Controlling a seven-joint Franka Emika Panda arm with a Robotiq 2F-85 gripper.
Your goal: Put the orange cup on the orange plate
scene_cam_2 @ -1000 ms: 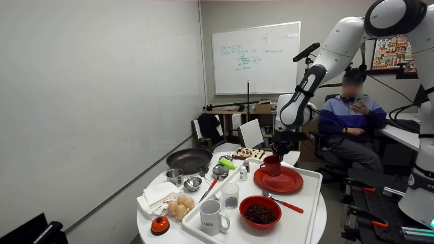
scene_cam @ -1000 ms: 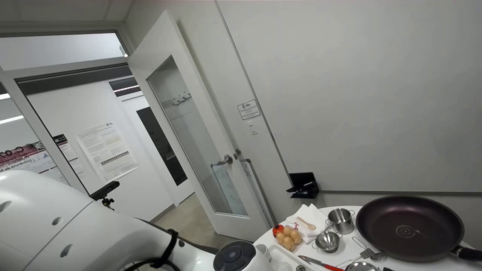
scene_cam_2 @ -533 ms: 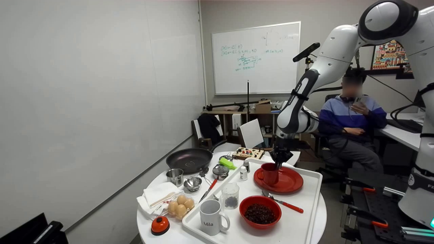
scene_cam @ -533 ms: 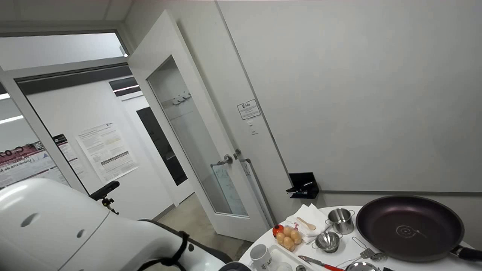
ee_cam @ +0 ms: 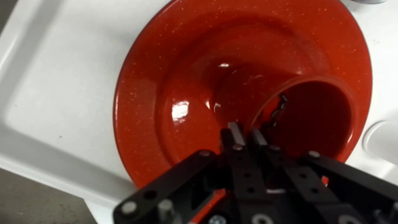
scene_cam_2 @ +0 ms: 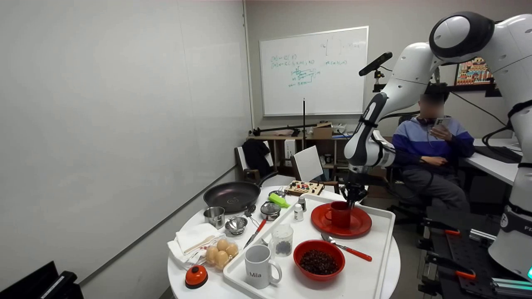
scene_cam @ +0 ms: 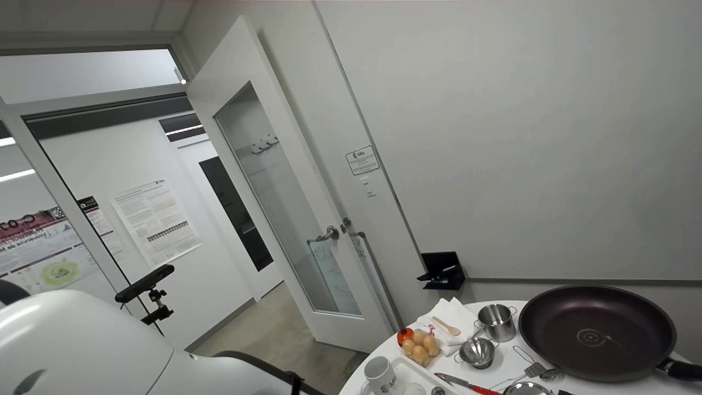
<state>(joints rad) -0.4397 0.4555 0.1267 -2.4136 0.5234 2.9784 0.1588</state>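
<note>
The orange-red cup stands upright over the middle of the orange-red plate, its handle to the left in that exterior view. The plate lies on the white tray. My gripper is above the cup's right rim. In the wrist view, the gripper has one finger inside the cup and one outside, close together on its wall. The cup's base looks down in the well of the plate; whether it touches is hard to tell. Cup, plate and gripper are out of view in an exterior view.
On the tray are a red bowl of dark beans, a red-handled spoon, a grey mug, a glass jar and two small bottles. A frying pan and metal pots stand beside the tray.
The cup, with my gripper on its rim, has come down toward the plate and then shifted right in an exterior view, over the plate's middle. The arm has lowered. The plate has not moved.
</note>
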